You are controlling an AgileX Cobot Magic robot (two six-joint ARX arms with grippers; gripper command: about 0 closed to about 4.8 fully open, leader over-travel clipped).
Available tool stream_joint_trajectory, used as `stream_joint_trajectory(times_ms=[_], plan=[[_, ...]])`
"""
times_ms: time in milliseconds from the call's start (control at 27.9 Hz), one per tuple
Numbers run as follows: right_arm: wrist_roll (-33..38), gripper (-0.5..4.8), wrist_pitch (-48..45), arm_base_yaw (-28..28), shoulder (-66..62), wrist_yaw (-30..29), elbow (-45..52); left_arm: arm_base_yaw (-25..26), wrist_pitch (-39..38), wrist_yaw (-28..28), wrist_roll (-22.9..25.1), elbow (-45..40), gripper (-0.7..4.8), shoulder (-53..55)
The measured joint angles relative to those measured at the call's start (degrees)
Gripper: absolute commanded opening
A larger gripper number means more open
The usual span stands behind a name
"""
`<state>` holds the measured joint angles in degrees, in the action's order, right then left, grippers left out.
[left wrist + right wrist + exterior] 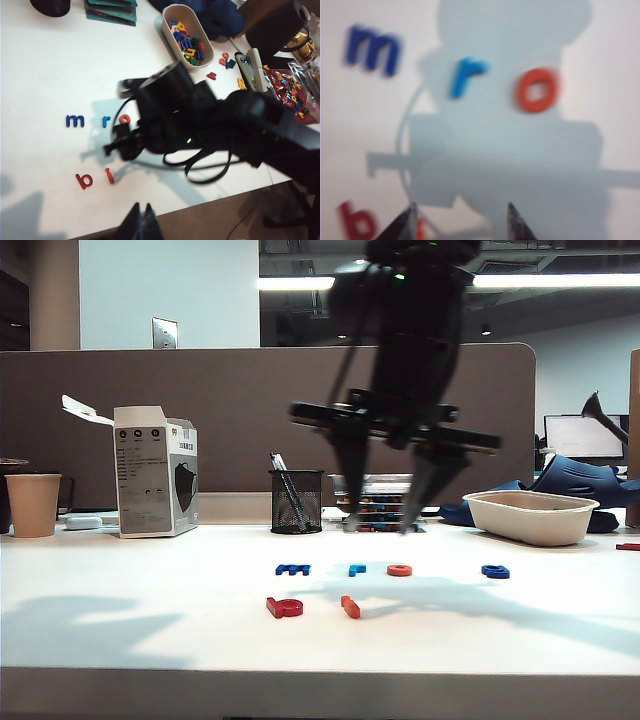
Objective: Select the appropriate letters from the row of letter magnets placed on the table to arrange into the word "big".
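Presently, exterior view: right gripper [385, 528] hangs above the table [120, 640], jaws spread, empty. Red "b" [284, 607] and orange "i" [350, 606] lie side by side in front of the row; dark blue "g" [495, 571] still sits at the row's right end, so fetching it looks next.

Left wrist view: left gripper [140, 222] is cropped, state unreadable; right arm hides the "g".

Right wrist view: blurred; "m" [370, 49], "r" [466, 74], "o" [537, 90] visible.
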<state>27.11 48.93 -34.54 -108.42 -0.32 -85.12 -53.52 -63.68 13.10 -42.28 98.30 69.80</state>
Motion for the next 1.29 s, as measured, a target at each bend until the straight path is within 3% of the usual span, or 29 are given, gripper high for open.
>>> stream_joint_trajectory(times_ms=[358,537,1074,1289], plan=[[-2.21,2.18,1.49,10.4,0.0,4.17,0.04,0.0,0.0,0.0,0.0,0.0,-0.05,0.02],[-3.3,2.18,0.83,13.09,-0.17,4.44,0.0,0.0,0.0,-0.02,0.0,0.0,-0.05,0.02],[-3.45,2.09,-0.02,13.97,-6.84,4.15,-0.26,0.0,0.0,-0.02,0.0,0.0,-0.05,0.02],[-3.45,1.27,-0.04,13.94,-7.02,3.87,-0.44,0.0,0.0,0.0,0.0,0.0,-0.05,0.02]])
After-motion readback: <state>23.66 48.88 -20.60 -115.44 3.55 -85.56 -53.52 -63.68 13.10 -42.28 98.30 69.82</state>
